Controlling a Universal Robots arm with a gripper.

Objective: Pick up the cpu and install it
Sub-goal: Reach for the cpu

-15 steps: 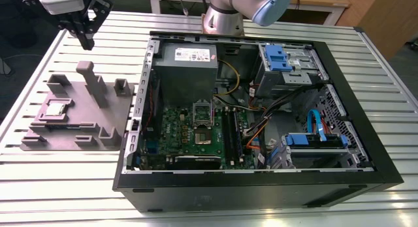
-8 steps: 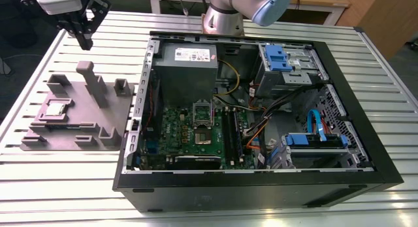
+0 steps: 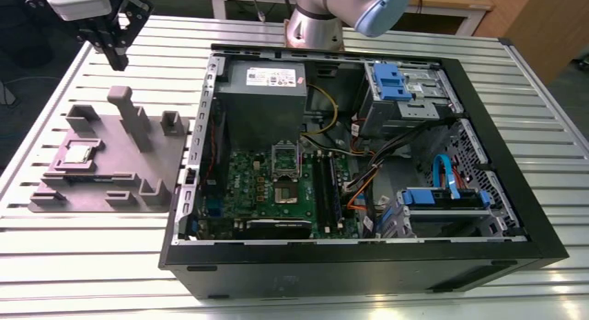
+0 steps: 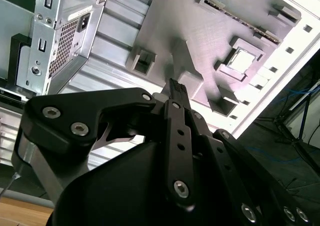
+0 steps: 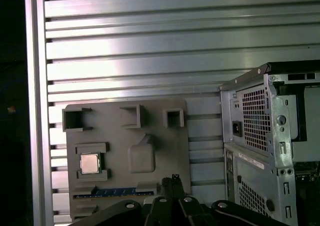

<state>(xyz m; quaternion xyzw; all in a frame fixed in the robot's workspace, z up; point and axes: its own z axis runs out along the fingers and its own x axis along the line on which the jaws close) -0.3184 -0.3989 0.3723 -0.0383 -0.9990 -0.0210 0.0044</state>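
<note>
Exterior view: gripper (image 3: 117, 58) is hanging clenched and empty at upper left, well apart from the cpu (image 3: 78, 153) lying in the holder (image 3: 138, 175) at left; the socket (image 3: 286, 158) is sitting mid-frame.

First wrist view: the cpu (image 5: 89, 163) is showing from overhead, framed by ledges.

Second wrist view: a post (image 4: 187, 65) is standing near the cpu; judged risk, fingers (image 4: 176, 116) clipping it on descent.

Silver arm (image 3: 313, 27), blue joint cap (image 3: 382, 10); black screw-studded fingers (image 4: 178, 136).

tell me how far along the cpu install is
Nothing looks done yet: the cpu lies in its recess on the grey holder, outside the computer case. In hand: nothing; the gripper hangs clear of the holder, jaws shut and empty. Left: the pickup and the seating on the green motherboard.
</note>
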